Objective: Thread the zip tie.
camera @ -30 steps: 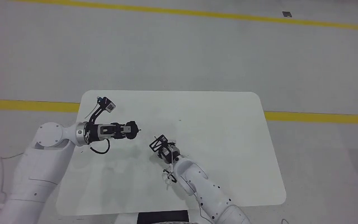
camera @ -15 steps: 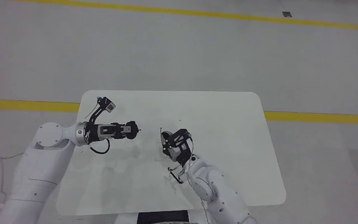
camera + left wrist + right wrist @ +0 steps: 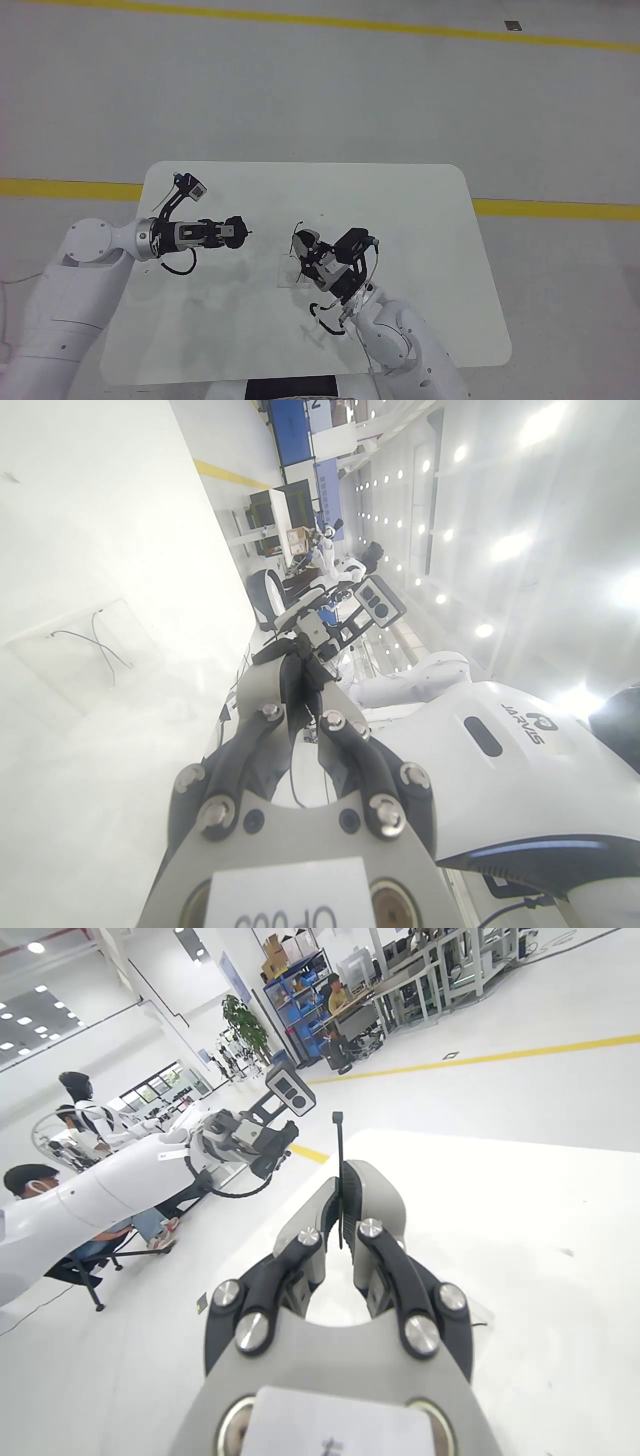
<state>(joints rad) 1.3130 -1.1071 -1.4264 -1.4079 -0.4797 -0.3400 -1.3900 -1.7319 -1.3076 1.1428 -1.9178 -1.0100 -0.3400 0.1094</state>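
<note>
My right gripper [image 3: 342, 1198] is shut on a black zip tie [image 3: 340, 1148], whose square head sticks out past the fingertips. In the top view this gripper [image 3: 301, 246] hovers above mid-table with the zip tie [image 3: 297, 231] pointing away from the robot. My left gripper [image 3: 243, 231] hangs a short way to its left, facing it, shut [image 3: 300, 670], and I see nothing between its fingers. A gap separates the two grippers. A clear tray [image 3: 75, 660] on the table holds two more black zip ties [image 3: 102, 645], crossed over each other.
The white table [image 3: 420, 200] is bare apart from the clear tray [image 3: 287, 268], which lies just below and beside my right gripper. A small dark speck [image 3: 322, 213] marks the tabletop. Grey floor with yellow lines surrounds the table.
My right arm has swung its wrist out to the right and turned the gripper, with the zip tie, up from the tray area to face the left gripper. The left arm has not moved.
</note>
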